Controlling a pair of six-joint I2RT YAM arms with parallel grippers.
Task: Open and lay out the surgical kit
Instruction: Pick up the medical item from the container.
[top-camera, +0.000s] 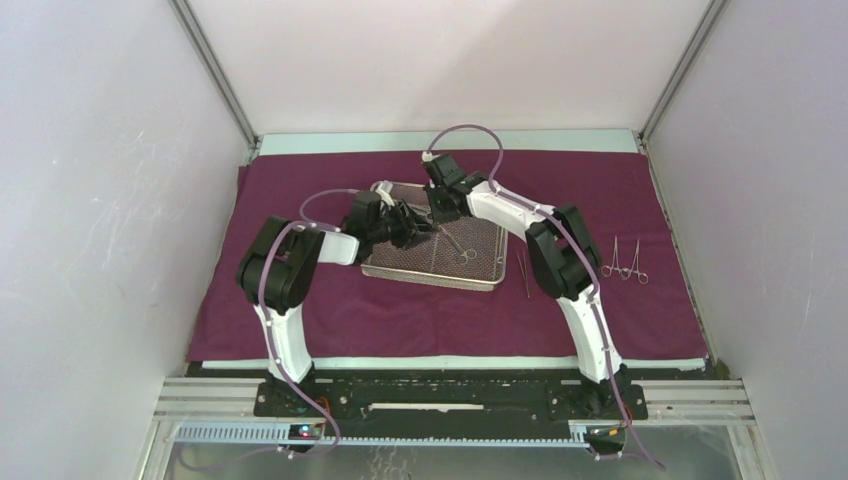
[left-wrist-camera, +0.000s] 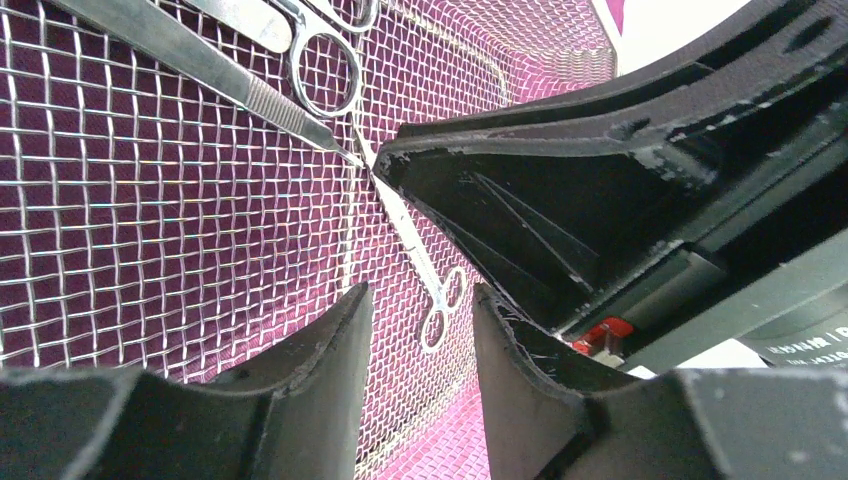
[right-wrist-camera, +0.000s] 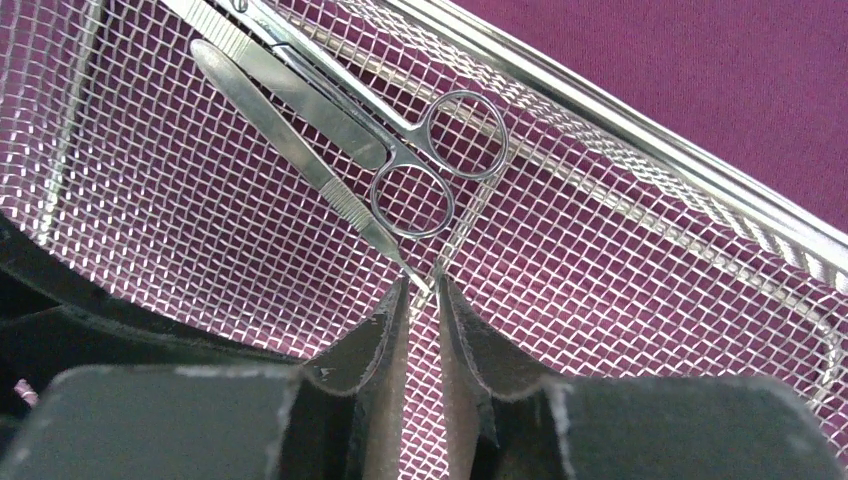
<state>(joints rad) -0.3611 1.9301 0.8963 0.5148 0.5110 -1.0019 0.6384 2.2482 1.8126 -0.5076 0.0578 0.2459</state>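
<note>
Only one bit of print shows. In the left wrist view, at the lower right corner of the frame, a dark round housing (left-wrist-camera: 800, 345) carries white lettering: a line of tiny characters and the start of one larger letter. The frame edge cuts it off, and it is too small to read. No other text can be read in any view.

Tray (top-camera: 430, 283) mid tight: L claw (left-wrist-camera: 420, 300), R claw (right-wrist-camera: 420, 290), scissors (right-wrist-camera: 410, 170) bunched.

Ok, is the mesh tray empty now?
No, scissors and scalpel handles lie on the floor of the mesh tray in the right wrist view.
</note>
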